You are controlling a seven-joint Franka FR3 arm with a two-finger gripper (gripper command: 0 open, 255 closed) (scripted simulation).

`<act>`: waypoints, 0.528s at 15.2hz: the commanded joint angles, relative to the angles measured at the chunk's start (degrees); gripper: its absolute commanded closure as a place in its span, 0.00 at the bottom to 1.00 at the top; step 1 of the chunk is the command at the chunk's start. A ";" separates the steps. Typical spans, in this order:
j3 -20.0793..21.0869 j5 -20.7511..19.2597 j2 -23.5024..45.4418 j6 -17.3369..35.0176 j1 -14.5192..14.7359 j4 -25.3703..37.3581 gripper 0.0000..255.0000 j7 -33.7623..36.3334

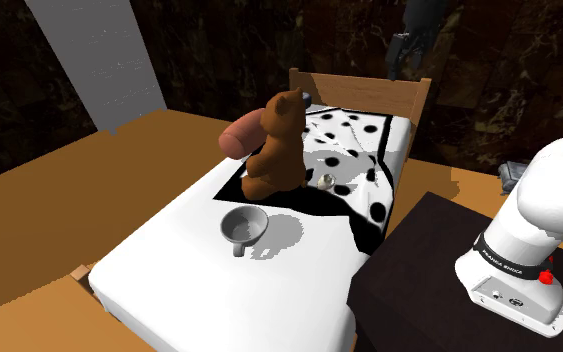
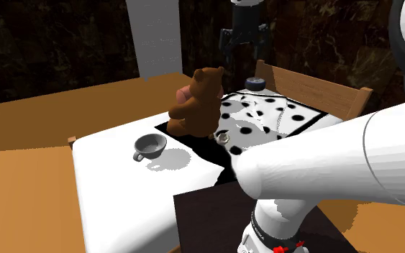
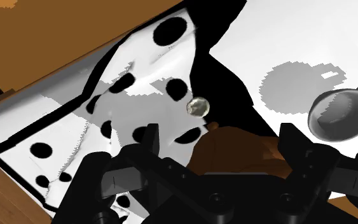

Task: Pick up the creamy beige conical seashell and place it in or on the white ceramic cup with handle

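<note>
The seashell is a small pale, shiny thing lying on the spotted cover just beside the brown teddy bear; I also see the shell in the second exterior view and the shell beyond my fingertips in the wrist view. The cup is a pale grey mug with a handle, upright on the white sheet in front of the bear. My gripper hangs open high above the bear and headboard, holding nothing. In the wrist view the gripper frames the bear's head, with the cup off to one side.
A wooden headboard closes the far end of the bed. A pink roll lies behind the bear. A black-and-white spotted cover spreads over the pillow end. My dark stand abuts the bed; wooden floor surrounds it.
</note>
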 commanded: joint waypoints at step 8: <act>-4.01 0.37 5.07 15.28 -0.28 -8.82 0.00 -2.24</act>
